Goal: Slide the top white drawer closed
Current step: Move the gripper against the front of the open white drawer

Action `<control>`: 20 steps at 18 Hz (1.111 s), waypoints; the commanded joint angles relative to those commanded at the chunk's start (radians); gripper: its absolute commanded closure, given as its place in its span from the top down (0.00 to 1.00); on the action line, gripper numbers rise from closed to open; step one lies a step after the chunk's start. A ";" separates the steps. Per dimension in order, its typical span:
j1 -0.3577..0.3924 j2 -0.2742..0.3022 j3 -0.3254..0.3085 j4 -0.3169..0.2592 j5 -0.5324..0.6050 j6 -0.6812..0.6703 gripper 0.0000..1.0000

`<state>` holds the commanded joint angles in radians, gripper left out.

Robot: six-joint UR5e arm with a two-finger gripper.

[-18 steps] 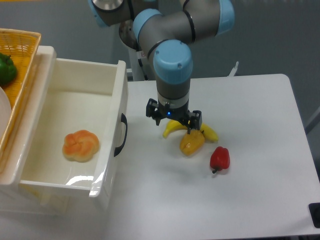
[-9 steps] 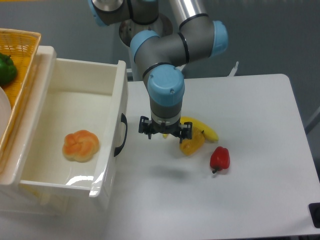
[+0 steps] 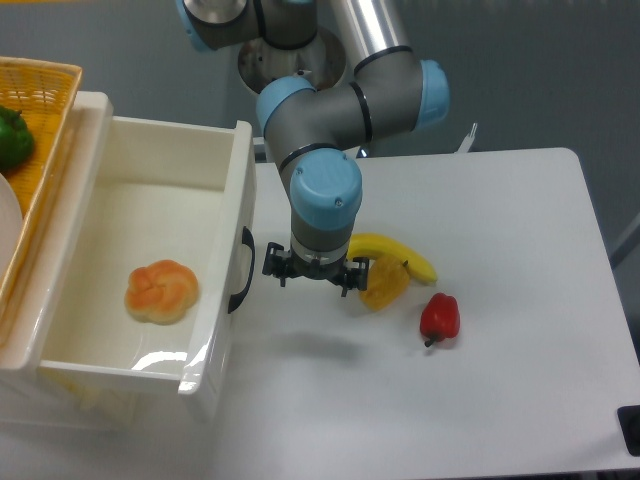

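The top white drawer (image 3: 150, 270) stands pulled out at the table's nine o'clock side, glossy plastic, its black curved handle (image 3: 241, 272) facing three o'clock. An orange bread roll (image 3: 161, 291) lies inside. The gripper (image 3: 312, 276) has moved toward nine o'clock since a second ago and now hangs just beside the handle, holding nothing; its fingers are spread wide. At its three o'clock lie a banana (image 3: 395, 252), a yellow pepper (image 3: 384, 284), partly hidden, and a red pepper (image 3: 439, 317). The woven basket (image 3: 48, 130) is cut off.
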<state>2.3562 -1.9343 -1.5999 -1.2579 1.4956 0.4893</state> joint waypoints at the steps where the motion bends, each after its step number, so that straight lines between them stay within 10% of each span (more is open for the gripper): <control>1: -0.006 0.000 0.000 0.000 0.000 -0.002 1.00; 20: -0.052 0.012 0.002 -0.002 -0.029 -0.006 1.00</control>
<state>2.3041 -1.9221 -1.5984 -1.2594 1.4665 0.4832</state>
